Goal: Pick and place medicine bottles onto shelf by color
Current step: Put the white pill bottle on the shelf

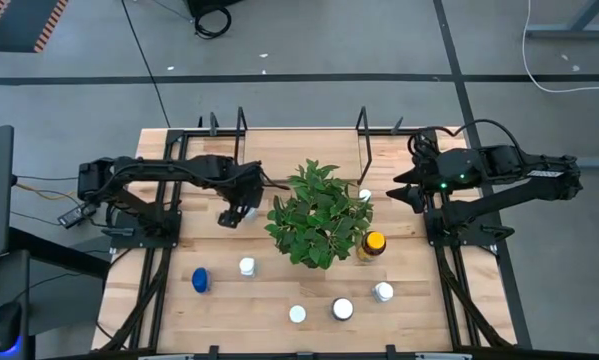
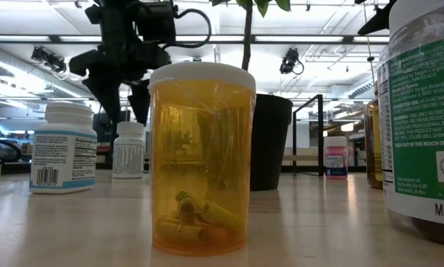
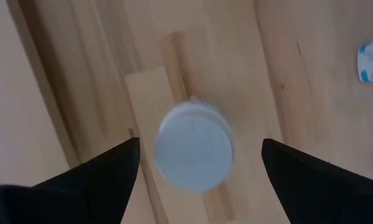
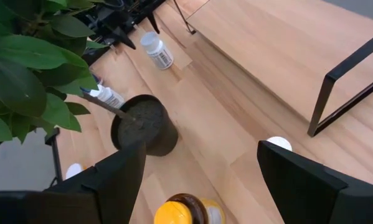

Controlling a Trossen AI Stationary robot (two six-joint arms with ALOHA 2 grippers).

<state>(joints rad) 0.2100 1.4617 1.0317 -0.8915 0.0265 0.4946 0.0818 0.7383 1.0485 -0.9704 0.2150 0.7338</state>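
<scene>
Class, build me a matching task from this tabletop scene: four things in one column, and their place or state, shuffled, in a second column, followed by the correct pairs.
Column 1
1. blue bottle
2. amber bottle
3. left pincer
4. right pincer

Column 2
A. open, directly above a white-capped bottle
B. standing close beside the potted plant, on the right arm's side
C. open, waiting near the table's right edge, holding nothing
D. standing alone near the front of the table, on the left arm's side

Pairs: 1-D, 2-B, 3-A, 4-C
</scene>
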